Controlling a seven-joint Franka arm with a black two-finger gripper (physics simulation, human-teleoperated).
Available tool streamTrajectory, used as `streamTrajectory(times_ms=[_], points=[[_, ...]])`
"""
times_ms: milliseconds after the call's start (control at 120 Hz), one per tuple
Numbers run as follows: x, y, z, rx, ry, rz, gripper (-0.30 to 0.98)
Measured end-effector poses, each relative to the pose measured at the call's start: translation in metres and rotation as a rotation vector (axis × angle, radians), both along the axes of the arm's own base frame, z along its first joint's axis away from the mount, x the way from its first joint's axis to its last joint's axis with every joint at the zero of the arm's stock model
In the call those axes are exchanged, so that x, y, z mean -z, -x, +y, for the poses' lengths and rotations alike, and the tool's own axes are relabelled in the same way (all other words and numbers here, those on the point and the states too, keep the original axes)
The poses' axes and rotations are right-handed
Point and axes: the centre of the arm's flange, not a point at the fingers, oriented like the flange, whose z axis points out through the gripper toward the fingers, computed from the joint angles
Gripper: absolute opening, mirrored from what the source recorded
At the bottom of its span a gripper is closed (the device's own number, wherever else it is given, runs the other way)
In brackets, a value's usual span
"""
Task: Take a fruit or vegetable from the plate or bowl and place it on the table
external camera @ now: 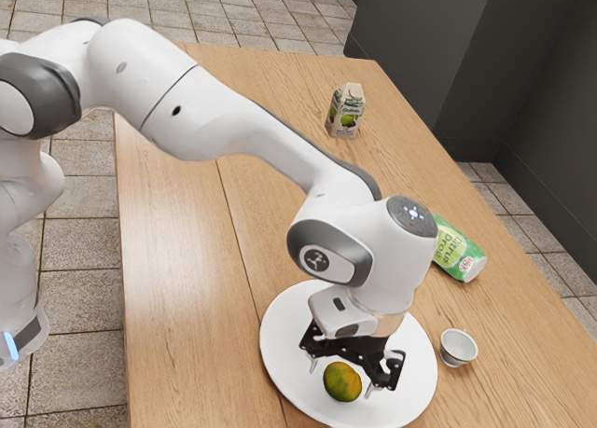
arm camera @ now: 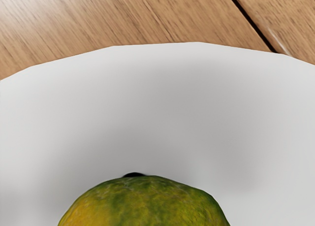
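My gripper [external camera: 342, 378] is low over the white plate [external camera: 284, 335], its two fingers spread wide. A round green and yellow-orange fruit [external camera: 342, 382] lies on the plate between the fingertips, with a gap on either side of it. In the wrist view the top of the fruit [arm camera: 147, 206] is close under my hand, and the plate [arm camera: 162, 88] spreads out around it.
A small white cup [external camera: 458, 348] stands on the wooden table [external camera: 177, 260] just beyond the plate, toward the exterior view's right. A green can [external camera: 459, 251] lies on its side behind it. Farther back a drink carton [external camera: 345, 111] stands upright.
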Motion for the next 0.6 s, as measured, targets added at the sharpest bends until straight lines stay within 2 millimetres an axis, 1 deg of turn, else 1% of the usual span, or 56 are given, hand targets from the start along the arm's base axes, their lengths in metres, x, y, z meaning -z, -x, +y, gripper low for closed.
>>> streamTrajectory(times_ms=[292, 508, 533, 600], points=[[0.0021, -0.0013, -0.0001, -0.001, 0.003, -0.002, 0.69], [0.0031, -0.0017, -0.0001, -0.005, 0.005, 0.000, 0.65], [0.0032, -0.0017, -0.0003, -0.006, 0.005, 0.000, 0.63], [0.0007, -0.0015, -0.0015, -0.007, 0.010, -0.003, 0.49]])
